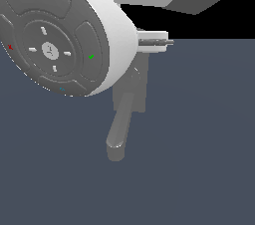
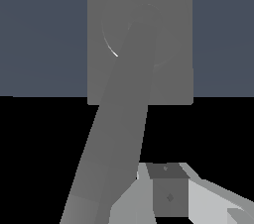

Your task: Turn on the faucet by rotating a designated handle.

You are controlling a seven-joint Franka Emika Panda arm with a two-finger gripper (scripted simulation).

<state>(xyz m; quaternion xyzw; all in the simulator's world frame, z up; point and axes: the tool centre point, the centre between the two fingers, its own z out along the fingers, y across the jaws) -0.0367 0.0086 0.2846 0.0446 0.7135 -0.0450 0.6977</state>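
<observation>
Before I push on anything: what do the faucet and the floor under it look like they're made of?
The faucet renders as matte grey, like cast metal or hard plastic; a thin bright glint on the curve by its base plate hints at slight sheen. The floor is flat slate blue with no texture or reflection, so its material is open. Being a simulator's render, both are guesses.

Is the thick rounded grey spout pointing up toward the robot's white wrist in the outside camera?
No, the thick rounded grey spout slants down, away from it.
</observation>
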